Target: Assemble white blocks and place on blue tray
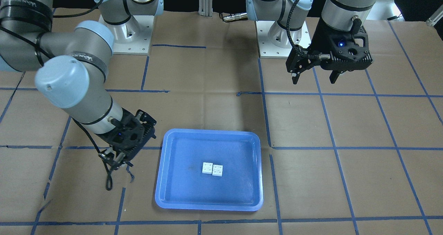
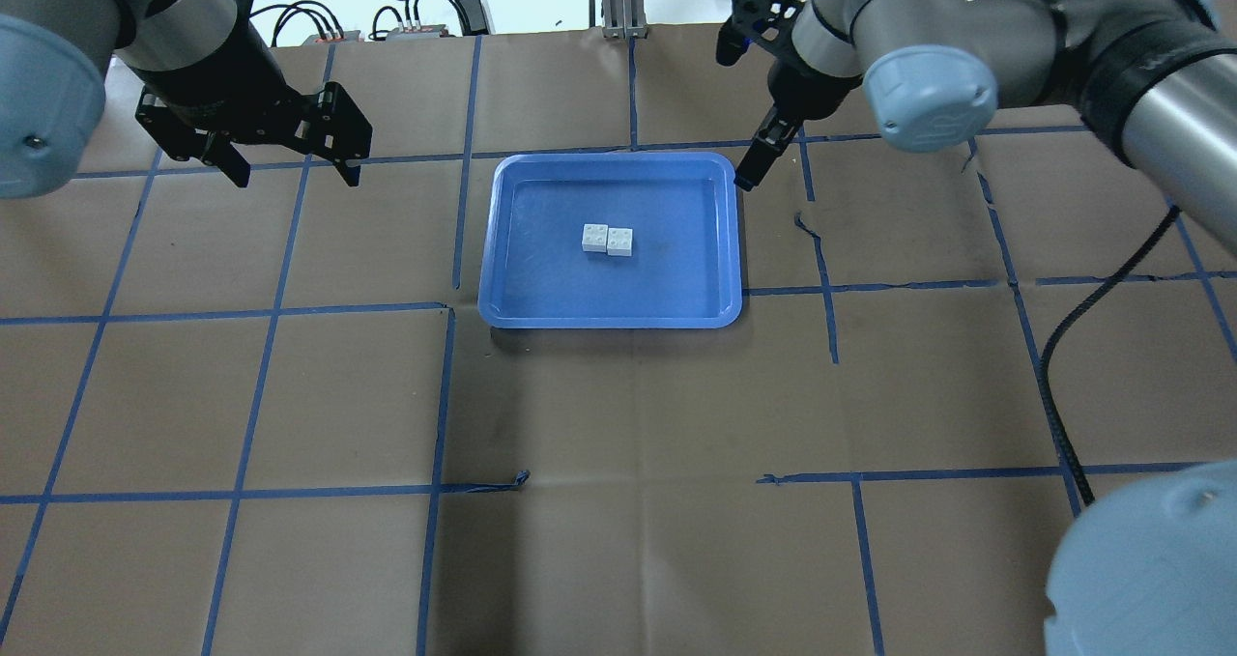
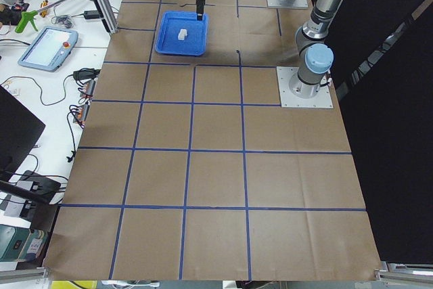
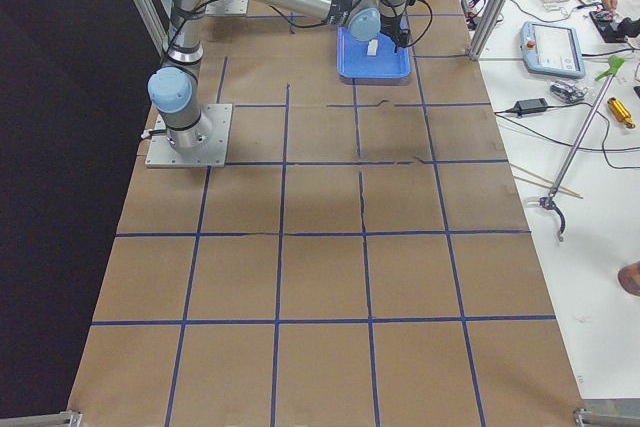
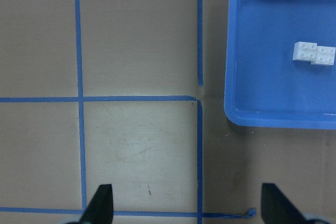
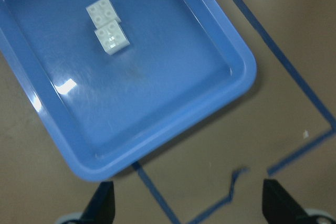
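Two white blocks (image 1: 212, 168) lie side by side, touching, near the middle of the blue tray (image 1: 187, 190). They also show in the overhead view (image 2: 607, 240), the left wrist view (image 5: 314, 53) and the right wrist view (image 6: 107, 25). I cannot tell whether they are joined. My left gripper (image 2: 296, 178) is open and empty, hovering over the table well off the tray's (image 2: 541, 284) side. My right gripper (image 2: 749, 175) is open and empty, just outside the tray's far corner on my right; in the front view it (image 1: 117, 163) is beside the tray.
Brown paper with a grid of blue tape covers the table. The two arm bases (image 1: 129, 30) (image 1: 280, 34) stand at the robot's side. A black cable loop (image 1: 109, 184) hangs under the right gripper. Benches with teach pendants (image 3: 47, 49) (image 4: 553, 47) lie beyond the table's far edge.
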Motion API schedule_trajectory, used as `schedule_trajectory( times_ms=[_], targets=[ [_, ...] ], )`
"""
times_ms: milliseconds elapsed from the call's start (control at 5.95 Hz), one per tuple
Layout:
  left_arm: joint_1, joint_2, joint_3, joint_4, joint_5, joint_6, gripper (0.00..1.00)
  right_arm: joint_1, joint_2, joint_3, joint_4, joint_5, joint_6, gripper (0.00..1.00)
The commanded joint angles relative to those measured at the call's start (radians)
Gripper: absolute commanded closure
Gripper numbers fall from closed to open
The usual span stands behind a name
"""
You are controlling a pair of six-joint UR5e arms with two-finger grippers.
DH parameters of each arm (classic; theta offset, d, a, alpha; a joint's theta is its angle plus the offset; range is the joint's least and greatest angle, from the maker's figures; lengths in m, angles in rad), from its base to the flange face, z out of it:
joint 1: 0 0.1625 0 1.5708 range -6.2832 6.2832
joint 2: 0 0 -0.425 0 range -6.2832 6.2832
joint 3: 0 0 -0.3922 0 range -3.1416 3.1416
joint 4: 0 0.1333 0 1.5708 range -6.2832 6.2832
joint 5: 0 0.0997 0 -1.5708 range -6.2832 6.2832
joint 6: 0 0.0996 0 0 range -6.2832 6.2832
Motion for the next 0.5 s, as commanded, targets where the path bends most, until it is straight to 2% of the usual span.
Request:
schedule_trajectory(
  times_ms=[0,336],
  targets=[
    [0.000,0.000,-0.002,0.000,0.000,0.000,0.01,-0.062,-0.140,-0.008,0.208,-0.179,0.315,0.00],
    [0.000,0.000,-0.002,0.000,0.000,0.000,0.01,-0.053,-0.267,-0.003,0.313,-0.207,0.637,0.00]
  ],
)
